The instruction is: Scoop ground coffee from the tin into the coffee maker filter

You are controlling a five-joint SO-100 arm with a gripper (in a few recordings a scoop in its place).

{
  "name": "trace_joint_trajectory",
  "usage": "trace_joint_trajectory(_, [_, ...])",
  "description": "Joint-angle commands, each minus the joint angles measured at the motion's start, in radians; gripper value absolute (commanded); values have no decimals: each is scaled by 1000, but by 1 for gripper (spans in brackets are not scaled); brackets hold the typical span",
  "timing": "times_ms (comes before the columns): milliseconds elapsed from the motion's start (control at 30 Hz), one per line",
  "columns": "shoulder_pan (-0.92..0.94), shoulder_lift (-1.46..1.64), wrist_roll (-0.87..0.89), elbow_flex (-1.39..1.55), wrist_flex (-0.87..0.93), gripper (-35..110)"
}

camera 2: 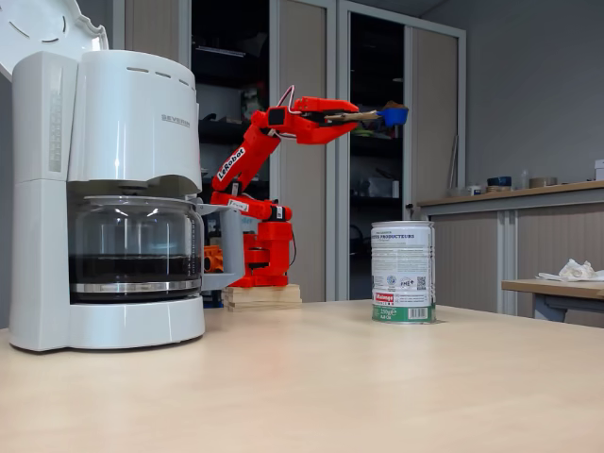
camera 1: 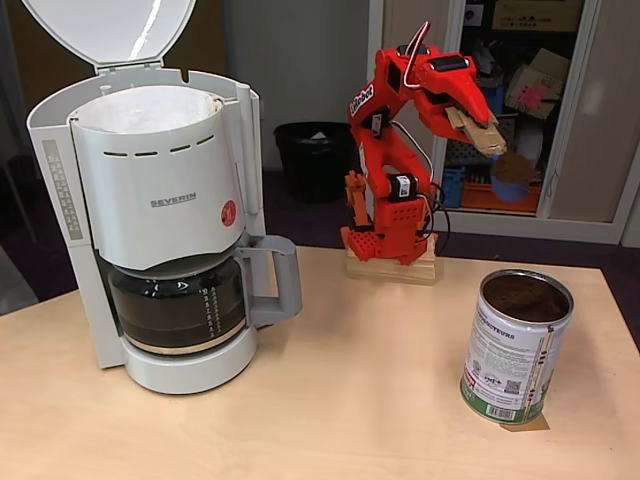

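- The red arm (camera 1: 395, 170) stands on a wooden block (camera 1: 392, 268) at the far edge of the counter (camera 1: 330, 400), at about 12 o'clock from the counter's middle in a fixed view.
- Its tool (camera 1: 478, 127) is raised high and is closed on the wooden handle of a blue scoop (camera 1: 512, 178); in another fixed view the tool (camera 2: 342, 117) holds the scoop (camera 2: 392, 115) about level.
- The scoop carries a small heap of ground coffee (camera 1: 514, 165), dark brown, above its rim.
- The tin (camera 1: 515, 345) stands upright on the counter at about 4 o'clock from the arm's base, well below the scoop and apart from it. It is open, with a dark flat coffee surface inside.
- The white coffee maker (camera 1: 160, 210) stands at about 9 o'clock from the tin, well apart from it. Its lid (camera 1: 110, 30) is up, a white paper filter (camera 1: 150, 108) sits in the top, and the glass jug (camera 1: 180, 305) below holds some dark liquid.
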Motion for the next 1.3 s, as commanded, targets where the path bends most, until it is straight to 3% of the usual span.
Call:
trace_joint_trajectory(0, [34,-51,26,-112,-3,0])
trace_joint_trajectory(367, [236,-242,94,-354,75,0])
trace_joint_trajectory(633, [339,-339,3,-511,166,0])
trace_joint_trajectory(1267, [433,-380,-61,-750,293,0])
